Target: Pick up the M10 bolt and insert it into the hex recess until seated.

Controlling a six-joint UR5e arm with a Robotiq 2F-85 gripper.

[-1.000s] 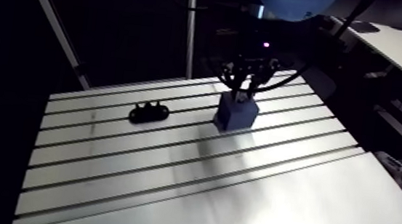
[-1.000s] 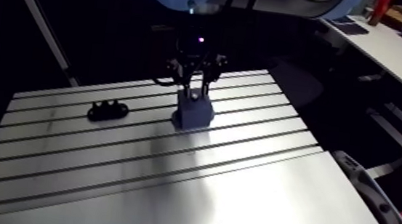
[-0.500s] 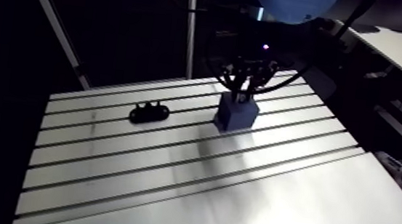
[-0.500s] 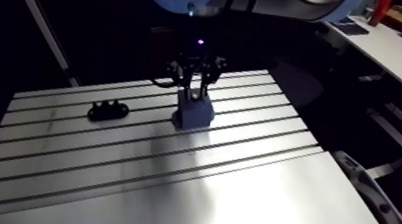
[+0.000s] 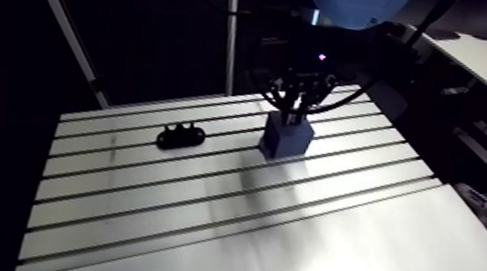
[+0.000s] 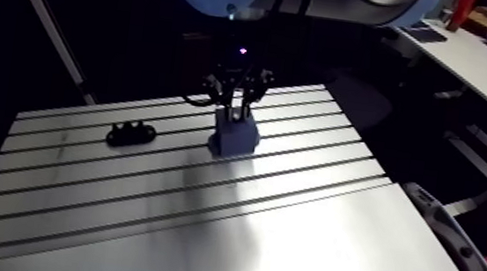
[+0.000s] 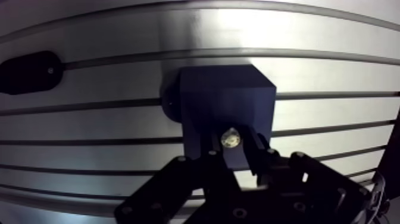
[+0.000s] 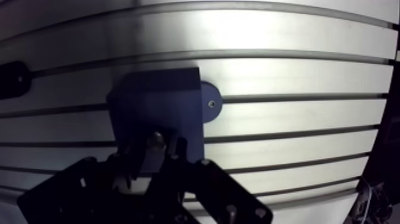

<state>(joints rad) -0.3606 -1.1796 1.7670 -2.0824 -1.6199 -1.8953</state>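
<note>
**Bolt clamped, poised over the blue block**

My pincer (image 7: 233,144) is closed on the M10 bolt (image 7: 230,138). My two fingers (image 7: 257,150) press against it from either side, and its bright, rounded metal end shows in the narrow gap between them. The rest of the bolt is hidden behind my own fingers, so I cannot tell how far it reaches below them or whether it touches anything.

Directly under my fingertips, and reaching on ahead of them, stands the dark blue block (image 7: 223,95), a squarish body with a flat top. In the wrist view my fingers overlap its near edge. I cannot make out the hex recess, because that part of the top is dark and covered by me. At the foot of the block a round blue tab (image 8: 209,102) with a small hole in its centre lies flat on the table, right over one of the slots.

In the arm view I hang straight above the block's top. The block stands upright toward the far side of the slotted aluminium table (image 5: 202,212), whose long slots run parallel to one another.

Further out, well apart from the block and off to one side of it, a low black part (image 5: 180,136) with rounded ends lies on the table, set along a slot.
</note>
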